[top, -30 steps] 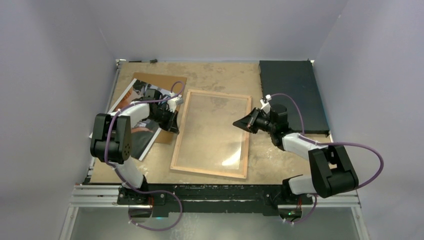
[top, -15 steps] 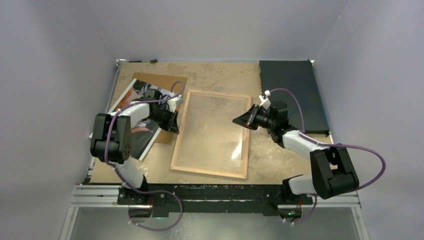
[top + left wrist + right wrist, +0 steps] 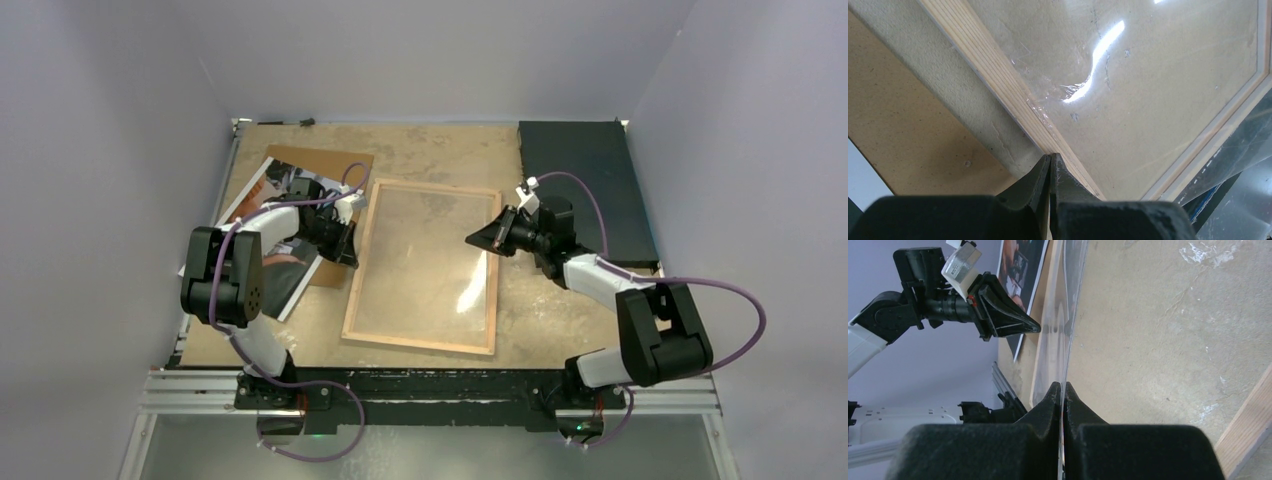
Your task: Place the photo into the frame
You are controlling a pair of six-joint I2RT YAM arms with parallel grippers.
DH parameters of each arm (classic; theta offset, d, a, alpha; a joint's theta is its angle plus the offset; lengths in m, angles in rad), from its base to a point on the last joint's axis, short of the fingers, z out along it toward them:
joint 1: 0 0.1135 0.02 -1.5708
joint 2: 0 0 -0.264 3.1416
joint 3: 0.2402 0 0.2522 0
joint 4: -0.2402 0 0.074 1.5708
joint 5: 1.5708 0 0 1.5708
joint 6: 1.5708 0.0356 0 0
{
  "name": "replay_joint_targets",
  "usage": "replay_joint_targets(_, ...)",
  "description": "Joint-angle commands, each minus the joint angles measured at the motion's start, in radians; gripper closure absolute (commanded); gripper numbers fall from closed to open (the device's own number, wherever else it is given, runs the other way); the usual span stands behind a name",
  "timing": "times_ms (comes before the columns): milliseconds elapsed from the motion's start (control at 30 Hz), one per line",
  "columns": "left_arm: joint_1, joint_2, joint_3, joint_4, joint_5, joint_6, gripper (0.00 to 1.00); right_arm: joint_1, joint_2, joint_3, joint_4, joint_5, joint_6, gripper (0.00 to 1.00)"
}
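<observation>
Wood-rimmed frame (image 3: 418, 343) lies mid-desk (image 3: 440, 150) seen from above, photo (image 3: 268, 186) left of it on brown board (image 3: 330, 160). Left wrist: left gripper (image 3: 1050, 159) jaws clenched empty, tips on frame's rail. Right wrist: right gripper (image 3: 1062, 387) jaws pinching upturned edge of clear pane (image 3: 1068, 315).

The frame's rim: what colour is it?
The frame rim is pale wood, clearest in the left wrist view.

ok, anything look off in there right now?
Yes. The clear pane is not lying flat in the frame: the right tool is shut on its edge and holds it tilted up. The pane also shows a crinkled patch near the wooden rail, ahead of the shut left tool.
</observation>
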Motion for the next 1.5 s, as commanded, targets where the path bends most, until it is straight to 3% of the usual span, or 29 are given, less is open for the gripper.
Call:
replay_joint_targets(0,-0.012,0.004,0.006,0.014,0.001,0.02,1.0,-0.008,0.013,0.02,0.031,-0.023,-0.048,1.0)
replay_joint_targets(900,-0.013,0.0,0.01,0.008,0.005,0.018,1.0,-0.017,0.036,0.043,0.004,0.017,-0.182,1.0)
replay_joint_targets(1233,-0.013,-0.005,0.003,0.004,0.012,0.021,1.0,-0.016,0.033,-0.119,0.229,-0.007,0.069,1.0)
replay_joint_targets(1467,-0.018,0.0,-0.007,0.008,0.017,0.021,1.0,-0.015,-0.034,-0.148,0.22,0.018,0.129,1.0)
